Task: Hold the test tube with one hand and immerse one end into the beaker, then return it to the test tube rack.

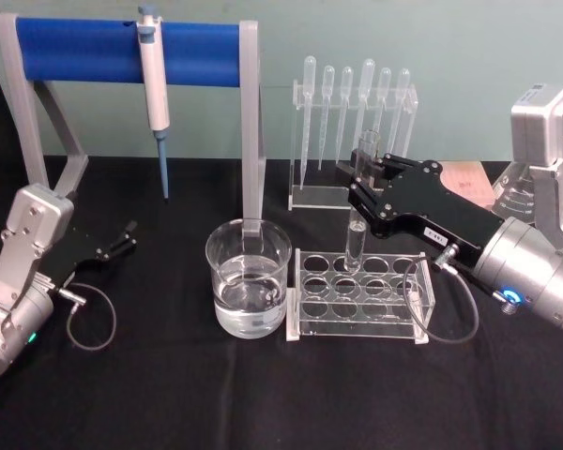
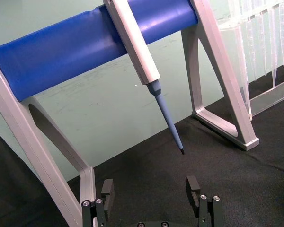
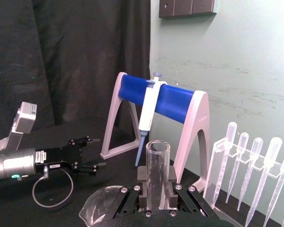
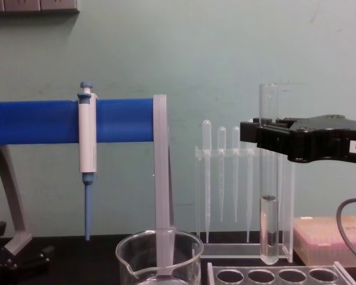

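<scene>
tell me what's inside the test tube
Clear liquid fills the bottom of the test tube; above that it looks empty. The right end effector, clamped on it, covers a band near the top.

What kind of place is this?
Probably a science lab bench: the black right gripper holds a clear glass test tube above a clear plastic rack, beside a wide glass beaker of water and bulb-topped plastic pipettes.

Glossy clear glass formed the test tube (image 1: pixel 355 246), smooth glass the beaker (image 1: pixel 249 272), shiny transparent plastic the rack (image 1: pixel 357 328), matt black cloth (image 1: pixel 169 403) lay beneath, right gripper (image 1: pixel 358 178) was matt black plastic, wrist (image 1: pixel 525 267) brushed metal.
</scene>
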Robot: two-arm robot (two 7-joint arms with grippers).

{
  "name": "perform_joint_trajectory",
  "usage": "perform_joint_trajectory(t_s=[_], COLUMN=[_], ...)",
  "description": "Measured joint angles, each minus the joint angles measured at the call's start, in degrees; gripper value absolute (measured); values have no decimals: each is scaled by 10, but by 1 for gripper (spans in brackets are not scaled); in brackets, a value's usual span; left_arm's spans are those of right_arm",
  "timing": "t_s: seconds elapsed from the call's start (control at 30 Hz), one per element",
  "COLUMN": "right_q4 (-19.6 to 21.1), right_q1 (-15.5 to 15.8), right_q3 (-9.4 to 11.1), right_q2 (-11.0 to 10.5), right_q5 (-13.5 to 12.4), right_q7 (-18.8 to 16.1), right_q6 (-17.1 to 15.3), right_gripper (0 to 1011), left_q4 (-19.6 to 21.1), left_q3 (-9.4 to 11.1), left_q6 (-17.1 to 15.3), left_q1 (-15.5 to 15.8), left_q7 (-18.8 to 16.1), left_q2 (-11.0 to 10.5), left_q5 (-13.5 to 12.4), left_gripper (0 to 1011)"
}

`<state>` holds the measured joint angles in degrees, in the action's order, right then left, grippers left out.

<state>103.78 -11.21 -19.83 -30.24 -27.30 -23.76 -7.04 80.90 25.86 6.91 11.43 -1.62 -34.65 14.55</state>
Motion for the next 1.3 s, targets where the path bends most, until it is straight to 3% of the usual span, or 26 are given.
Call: perform_joint_trajectory(t_s=[1.3], right_q4=[-1], right_q1=[-1], right_q3=[0], right_q2=[0], right_q5=[1], right_q7=[-1], right_q6=[-1], right_gripper=[226], left_q4=[0], left_q3=[0], left_q6=[0], left_q1=[0], left_q7=[0], left_q2=[0], left_q5=[0], left_gripper=[1000])
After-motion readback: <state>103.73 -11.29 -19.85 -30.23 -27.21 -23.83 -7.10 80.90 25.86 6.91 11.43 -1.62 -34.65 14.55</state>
